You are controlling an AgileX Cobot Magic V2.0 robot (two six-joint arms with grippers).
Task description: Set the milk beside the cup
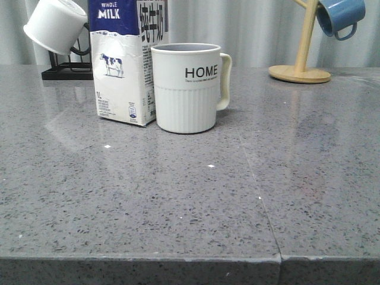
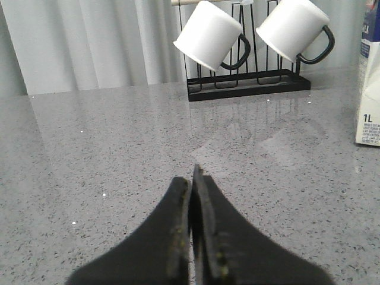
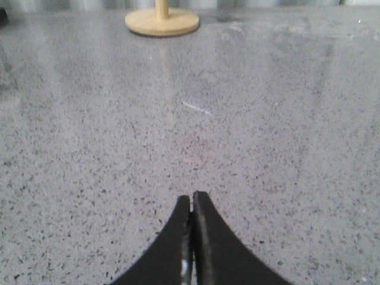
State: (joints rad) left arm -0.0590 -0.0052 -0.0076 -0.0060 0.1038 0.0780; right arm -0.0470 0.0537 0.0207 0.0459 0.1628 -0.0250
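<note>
Milk: the milk carton stands upright on the table, at the left of the cup and just beside it; from the front you cannot tell whether they touch. Its top is cut off by the frame edge.
Milk, left wrist view: you get only a sliver of the carton, white side with "1L" print, the rest out of frame.
Cup: off-white ceramic, smooth upper band with black "HOME", ribbed lower half, cream handle pointing right. The small print under the lettering is too fine to read.
Left gripper: black fingers pressed together, empty, low over bare table; arm not seen from the front.
Right gripper: same, fingers closed tip to tip, nothing between them.
Table: grey speckled stone, glossy, with a seam running toward the front edge.
Black rack: wire frame; the left wrist view shows two white mugs with black handles, the front view only one, partly cropped.
Wooden stand: round base and slanted post; blue mug hangs from it, cut off at the top. In the right wrist view only the base appears.
</note>
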